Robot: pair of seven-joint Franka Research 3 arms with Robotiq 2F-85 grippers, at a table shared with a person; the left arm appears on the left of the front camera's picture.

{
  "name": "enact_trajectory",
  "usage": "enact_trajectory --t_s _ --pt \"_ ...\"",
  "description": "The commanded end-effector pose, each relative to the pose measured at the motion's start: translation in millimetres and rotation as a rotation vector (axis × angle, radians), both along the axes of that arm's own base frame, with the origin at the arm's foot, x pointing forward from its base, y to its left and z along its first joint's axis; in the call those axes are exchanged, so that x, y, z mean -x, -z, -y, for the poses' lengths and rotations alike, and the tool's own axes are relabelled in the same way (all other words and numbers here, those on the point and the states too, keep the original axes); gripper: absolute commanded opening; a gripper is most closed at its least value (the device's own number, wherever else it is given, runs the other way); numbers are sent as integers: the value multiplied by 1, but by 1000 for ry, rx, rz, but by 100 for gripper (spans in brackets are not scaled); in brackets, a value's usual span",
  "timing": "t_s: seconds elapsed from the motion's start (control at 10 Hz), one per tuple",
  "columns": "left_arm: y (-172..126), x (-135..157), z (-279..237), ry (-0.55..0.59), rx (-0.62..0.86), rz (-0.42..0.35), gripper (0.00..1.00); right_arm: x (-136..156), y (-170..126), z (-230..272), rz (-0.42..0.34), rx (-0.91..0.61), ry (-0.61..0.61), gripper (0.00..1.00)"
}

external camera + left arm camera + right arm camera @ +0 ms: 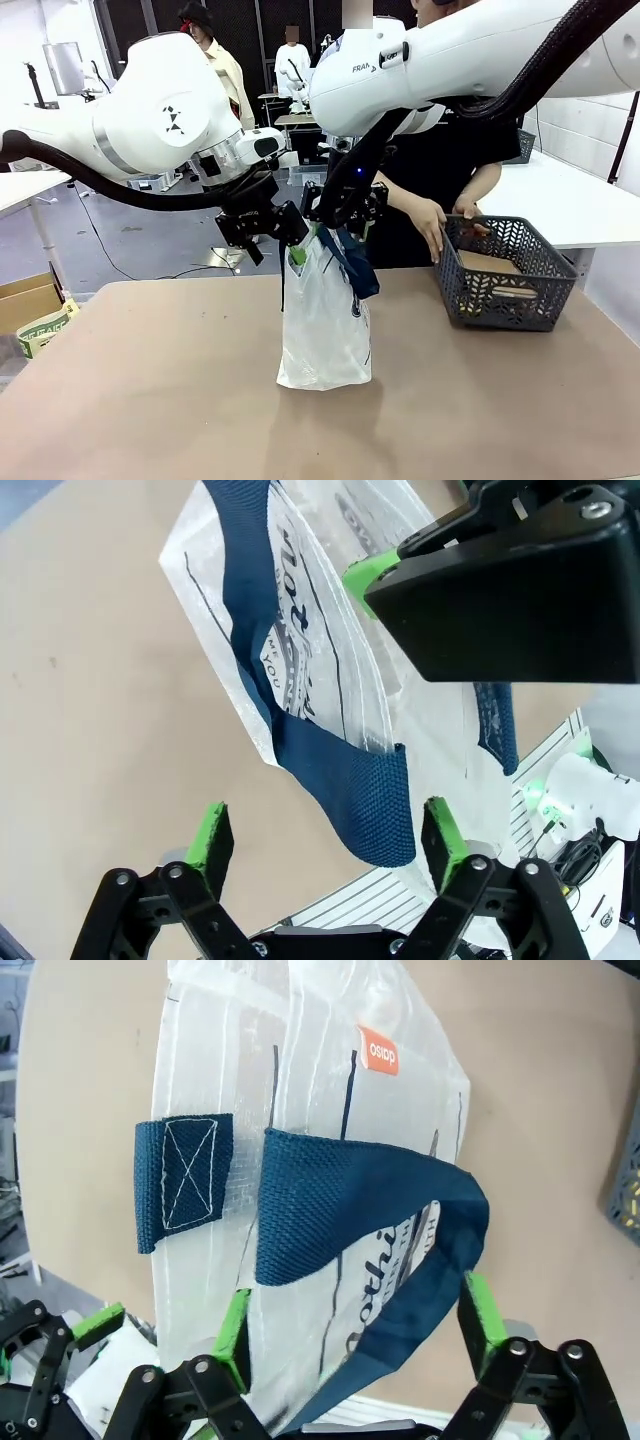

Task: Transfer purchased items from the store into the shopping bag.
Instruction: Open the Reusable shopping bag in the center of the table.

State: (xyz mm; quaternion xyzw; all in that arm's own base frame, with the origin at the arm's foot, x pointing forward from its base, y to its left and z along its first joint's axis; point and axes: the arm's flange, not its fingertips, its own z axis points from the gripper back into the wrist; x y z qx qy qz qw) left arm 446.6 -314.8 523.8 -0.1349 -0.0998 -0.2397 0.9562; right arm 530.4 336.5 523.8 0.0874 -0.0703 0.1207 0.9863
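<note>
A: Front cam: tan table [150,400], shopping bag [322,330] standing upright mid-table with its mouth up between the two arms. Dark mesh basket [500,300] is well off to its right, with a person's hand [432,225] on the rim.

B: Pincers?

A: Front cam is no use, both are bunched at the bag's top. Left wrist cam gives the gap: left gripper [325,825] is released with pads spread wide. A navy handle strap [350,790] hangs between them, not pinched.

B: Right side?

A: Right wrist cam: right gripper [358,1305] is released too. The other strap loop [340,1190] sits between its pads, close against one. That cam adds an orange tag [379,1050] on the bag wall.
</note>
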Motion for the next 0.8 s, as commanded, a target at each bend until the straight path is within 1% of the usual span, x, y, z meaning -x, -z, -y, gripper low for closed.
enact_trajectory --t_s 0.0,0.1,0.3,0.4,0.7 --pt "1 1 2 -18 -5 10 61 2 3 0 -6 22 14 64" --pt "2 1 3 -34 -7 1 41 4 5 1 -26 10 21 44" --pt "2 1 5 -45 -2 2 2 4 5 2 -33 -1 24 5" --pt "2 0 6 -53 2 0 0 4 5 3 -33 -2 24 0" --pt "0 -1 9 -58 -3 3 0 7 3 4 -18 7 9 0"
